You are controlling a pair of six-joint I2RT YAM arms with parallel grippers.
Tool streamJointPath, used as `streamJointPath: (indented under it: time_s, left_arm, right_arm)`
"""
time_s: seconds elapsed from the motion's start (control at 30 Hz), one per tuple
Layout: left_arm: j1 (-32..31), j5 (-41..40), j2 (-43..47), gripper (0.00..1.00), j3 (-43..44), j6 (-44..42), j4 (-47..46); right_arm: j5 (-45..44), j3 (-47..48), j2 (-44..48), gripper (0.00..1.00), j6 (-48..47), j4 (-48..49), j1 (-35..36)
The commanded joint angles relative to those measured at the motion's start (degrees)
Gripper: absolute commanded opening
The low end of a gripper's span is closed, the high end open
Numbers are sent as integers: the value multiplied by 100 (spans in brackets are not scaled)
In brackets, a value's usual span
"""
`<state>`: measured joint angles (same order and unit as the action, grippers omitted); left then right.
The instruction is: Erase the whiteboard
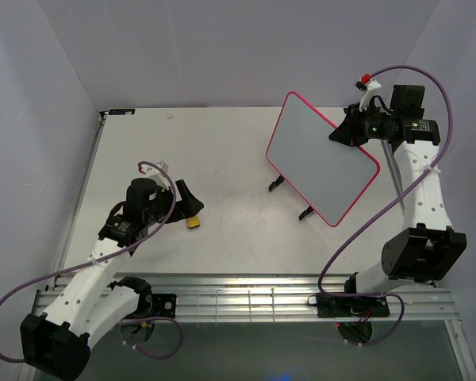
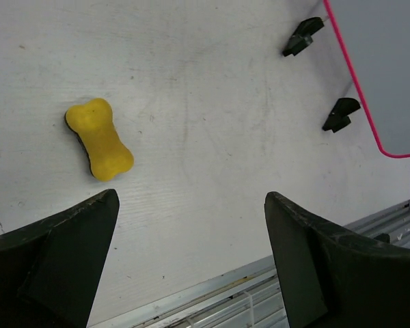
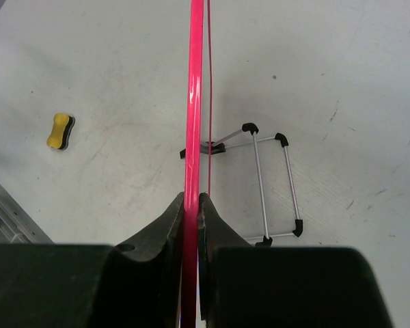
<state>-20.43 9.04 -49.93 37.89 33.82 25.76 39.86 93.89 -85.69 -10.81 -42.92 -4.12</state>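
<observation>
White counter (image 1: 222, 159), scuffed, with a metal rail (image 1: 246, 290) on its near edge and plain pale walls (image 1: 182, 48) around. Left jaws wide, empty, well left of the whiteboard (image 1: 321, 159), yellow eraser (image 2: 99, 139) lying just beside them. Whiteboard stands tilted on black feet (image 2: 302, 35). Right jaws clamped on its right edge.

White arms (image 1: 95, 274), purple cables (image 1: 416, 68), perhaps zip-ties (image 1: 433, 170)

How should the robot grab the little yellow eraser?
The open left gripper should come straight down and pinch the yellow eraser across its narrow middle. It lies flat on the table, and the rounded ends on either side would help stop slipping.
</observation>
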Motion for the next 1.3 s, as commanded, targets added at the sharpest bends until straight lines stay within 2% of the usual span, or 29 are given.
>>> streamJointPath:
  time_s: [0.0,0.43,0.87,0.97,1.03,1.2,1.27]
  left_arm:
    - [-23,406,273,98,175,-455,325]
    - [-23,687,238,98,-45,-500,88]
    - [-32,740,317,98,-62,-517,61]
    - [-40,731,335,98,-71,-517,61]
    - [-40,713,361,98,-71,-500,52]
    - [-40,740,317,98,-45,-526,70]
    - [-40,757,326,98,-36,-535,70]
  right_arm:
    - [663,359,114,8,-386,38,-124]
    - [1182,42,-79,8,-677,126,-133]
    - [682,-195,-396,8,-844,161,-159]
    - [594,-379,-413,21,-826,248,-168]
    - [392,-485,-396,34,-844,301,-168]
    - [102,-643,-422,48,-1054,415,-177]
    - [22,-766,-457,50,-1178,495,-177]
